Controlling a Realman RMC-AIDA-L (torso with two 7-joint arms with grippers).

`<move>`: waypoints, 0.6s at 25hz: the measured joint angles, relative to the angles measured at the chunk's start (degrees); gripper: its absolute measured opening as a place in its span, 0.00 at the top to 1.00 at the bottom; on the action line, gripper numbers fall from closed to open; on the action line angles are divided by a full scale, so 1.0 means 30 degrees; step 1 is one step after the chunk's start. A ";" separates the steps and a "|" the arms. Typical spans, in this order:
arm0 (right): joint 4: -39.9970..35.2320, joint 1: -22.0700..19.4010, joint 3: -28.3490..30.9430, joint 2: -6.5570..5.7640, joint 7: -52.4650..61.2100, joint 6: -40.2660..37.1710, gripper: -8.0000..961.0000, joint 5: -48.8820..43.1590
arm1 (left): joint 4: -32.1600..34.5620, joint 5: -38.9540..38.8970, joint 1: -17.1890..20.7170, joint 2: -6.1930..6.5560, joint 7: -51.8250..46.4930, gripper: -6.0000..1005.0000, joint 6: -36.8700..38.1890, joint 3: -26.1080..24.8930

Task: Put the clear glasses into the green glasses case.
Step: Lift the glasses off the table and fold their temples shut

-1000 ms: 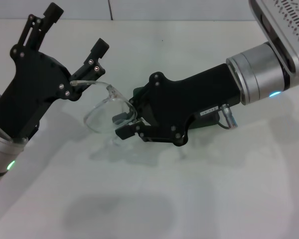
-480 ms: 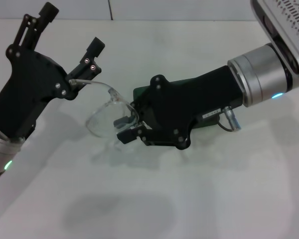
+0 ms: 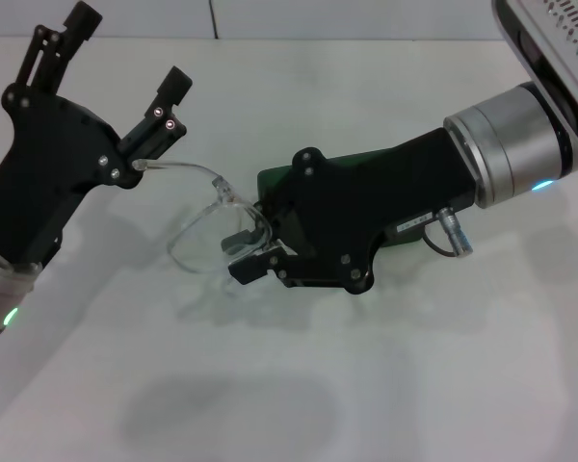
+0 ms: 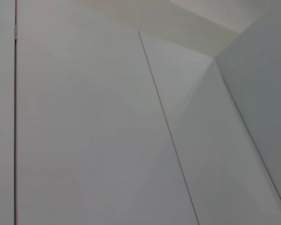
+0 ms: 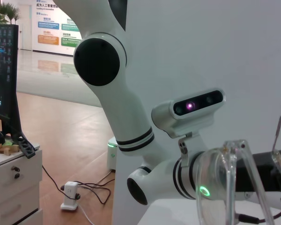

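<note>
Our right gripper (image 3: 246, 252) holds the glasses (image 3: 207, 236) beside the case (image 3: 275, 183); our left fingers (image 3: 164, 101) are wide, clear of the glasses.

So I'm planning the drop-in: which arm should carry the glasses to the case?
The right. Its end effector grips the clear glasses at the frame, right beside the green glasses case. The left end effector is open, farther off.

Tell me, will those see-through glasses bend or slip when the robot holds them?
The clear glasses look like thin plastic, so probably light and a bit bendy. The right gripper pinches the front while the temple tip stays clear of the open left gripper. Smooth lenses might slip.
</note>
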 joint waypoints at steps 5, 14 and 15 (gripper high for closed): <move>-0.0196 -0.0073 -0.0080 0.0074 -0.0026 -0.0041 0.85 0.0027 | -0.0001 -0.0032 -0.0001 0.0009 0.0000 0.11 -0.0025 -0.0001; -0.0088 0.0150 -0.0506 0.0173 -0.0059 0.0526 0.85 0.0077 | 0.0029 0.0276 -0.0148 -0.0063 0.0001 0.11 0.0053 0.0153; -0.0062 0.0151 -0.0556 0.0172 -0.0059 0.0711 0.85 0.0120 | 0.0030 0.0365 -0.0162 -0.0070 0.0001 0.11 0.0061 0.0157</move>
